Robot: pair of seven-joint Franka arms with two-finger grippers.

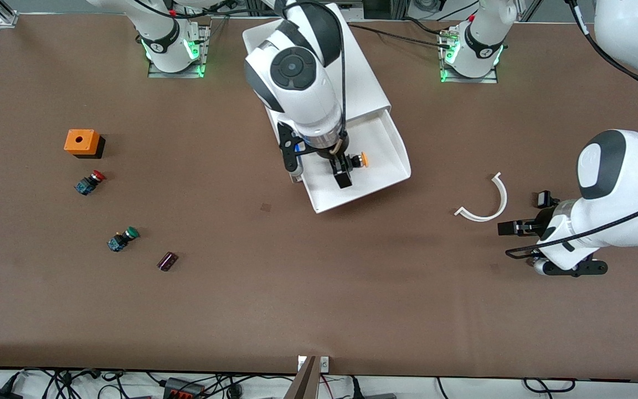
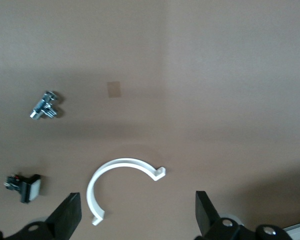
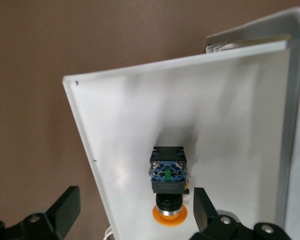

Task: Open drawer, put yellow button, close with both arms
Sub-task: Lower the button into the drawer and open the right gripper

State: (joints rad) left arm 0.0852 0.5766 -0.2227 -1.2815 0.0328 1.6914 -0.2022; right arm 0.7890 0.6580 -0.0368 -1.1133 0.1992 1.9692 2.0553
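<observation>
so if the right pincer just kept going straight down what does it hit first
Probably the yellow-capped push-button lying in the open white plastic drawer; the open right pincer hangs right over it, though depth is unclear.

An orange box (image 1: 82, 142), red button (image 1: 90, 182), green button (image 1: 123, 239) and white curved piece (image 1: 485, 200) lie on the brown table (image 1: 297, 288); the red button sits at 6 o'clock from the box.

Yellow button (image 3: 168, 186) in drawer (image 3: 120, 130), cabinet-front.
</observation>
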